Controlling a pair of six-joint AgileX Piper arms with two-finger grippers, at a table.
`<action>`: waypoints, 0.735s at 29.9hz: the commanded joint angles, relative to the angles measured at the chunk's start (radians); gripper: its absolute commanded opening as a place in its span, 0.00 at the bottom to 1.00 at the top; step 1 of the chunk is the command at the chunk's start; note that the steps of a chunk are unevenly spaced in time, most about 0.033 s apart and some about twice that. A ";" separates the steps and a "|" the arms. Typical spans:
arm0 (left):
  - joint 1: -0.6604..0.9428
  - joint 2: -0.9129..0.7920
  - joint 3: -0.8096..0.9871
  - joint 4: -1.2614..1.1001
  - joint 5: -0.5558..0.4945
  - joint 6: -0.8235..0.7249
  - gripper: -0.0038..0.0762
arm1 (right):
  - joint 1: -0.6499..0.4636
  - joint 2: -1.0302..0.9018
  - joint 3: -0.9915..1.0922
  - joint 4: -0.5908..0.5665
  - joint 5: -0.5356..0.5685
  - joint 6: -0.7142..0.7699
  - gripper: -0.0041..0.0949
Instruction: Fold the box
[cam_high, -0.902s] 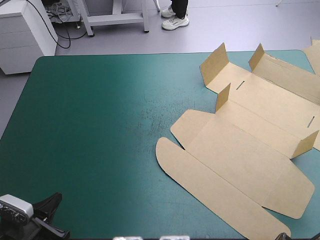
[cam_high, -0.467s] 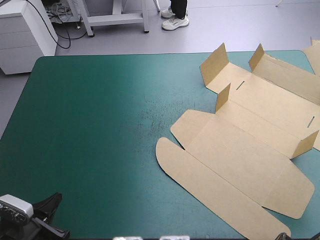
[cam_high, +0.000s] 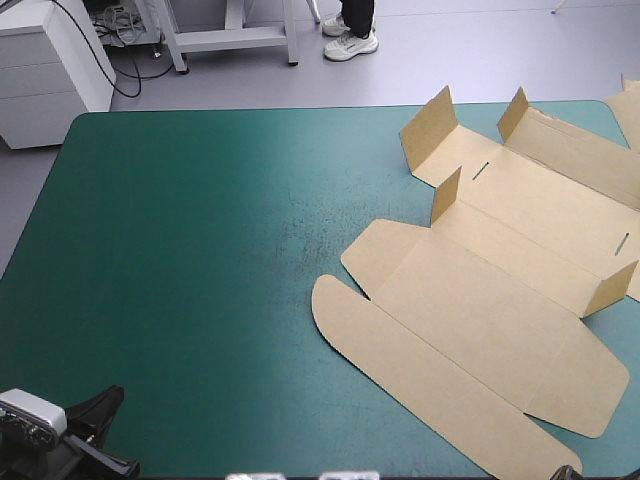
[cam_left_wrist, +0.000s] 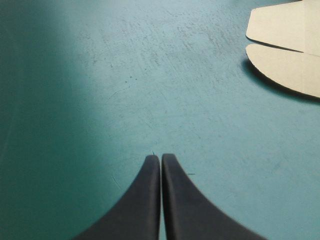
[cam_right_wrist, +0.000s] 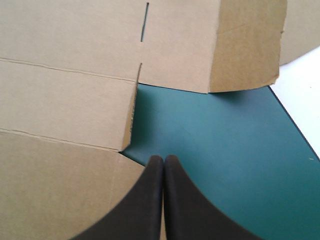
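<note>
teal-green table cover (cam_high: 200, 250) carried the task's thing on its right half: the box (cam_high: 480, 290), a cut sheet of brown board lying mostly flat, running from near the front edge up toward the far right corner. four short end flaps (cam_high: 430, 125) stood raised along it, while the long rounded flap (cam_high: 420, 375) nearest us and the wide panels lay down. we judged the folding barely begun, with no wall yet tucked.

the right gripper (cam_right_wrist: 164, 159), two broad black fin-shaped fingers, was pressed together and held nothing. its tips sat over the sheet's edge just beside a cut notch, with one raised flap and a thin slit (cam_right_wrist: 145, 22) ahead. the left gripper (cam_left_wrist: 161, 159), of the same make, was likewise pressed together and empty over bare cover, with the sheet's rounded corners (cam_left_wrist: 290, 67) well ahead of it.

to do this step well, we thought, the right fingers should part and slip under a long side panel at its free edge. they should lift along the scored crease rather than across it, while the left came over to pin the middle panel so the sheet would not slide.

room was uneven. wide open cover lay to the left, but the table's edge (cam_right_wrist: 290, 115) ran close beside the right gripper, and a pale strip of further board (cam_high: 628, 105) crowded the far right corner.
</note>
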 joint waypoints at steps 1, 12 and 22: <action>-0.007 0.015 -0.022 -0.002 -0.070 -0.004 0.04 | -0.001 -0.011 -0.038 0.065 0.003 -0.020 0.02; -0.007 0.015 -0.022 -0.002 -0.073 -0.004 0.04 | -0.001 0.007 -0.035 -0.022 0.003 -0.006 0.06; -0.007 0.015 -0.022 -0.002 -0.073 -0.006 0.04 | -0.001 0.041 -0.027 0.020 0.003 -0.031 0.57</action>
